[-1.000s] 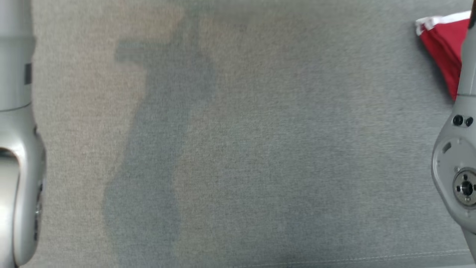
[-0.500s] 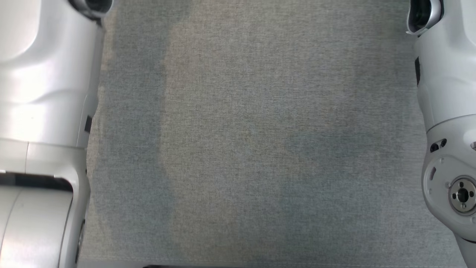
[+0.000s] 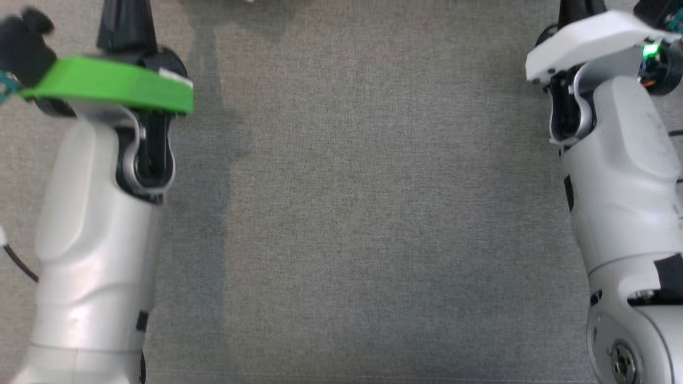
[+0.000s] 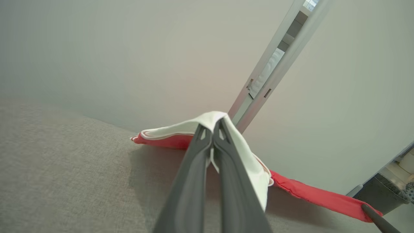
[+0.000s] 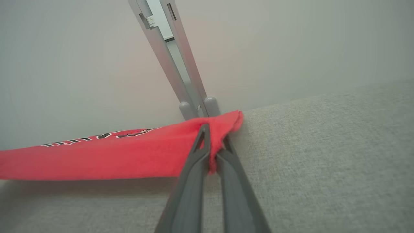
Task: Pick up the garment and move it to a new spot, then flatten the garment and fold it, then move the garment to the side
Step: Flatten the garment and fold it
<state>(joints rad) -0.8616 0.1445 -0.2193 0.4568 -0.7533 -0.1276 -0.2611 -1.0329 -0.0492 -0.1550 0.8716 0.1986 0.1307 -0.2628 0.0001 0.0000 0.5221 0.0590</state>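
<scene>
Grey woven surface (image 3: 373, 213) meets a pale wall (image 4: 129, 48) with a metal rail (image 5: 165, 58).

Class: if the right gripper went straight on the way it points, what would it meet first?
The right gripper is shut on the red garment, so that comes first; beyond it, probably the grey upright frame, depth unclear.

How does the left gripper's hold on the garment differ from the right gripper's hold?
The left gripper pinches a white part of the garment, while the right gripper pinches a red edge. Cloth drapes over the left gripper's tips; from the right gripper it stretches sideways as a lettered band. The left wrist carries a green bracket, the right wrist a white bracket. Both have their jaws shut on the garment.
</scene>
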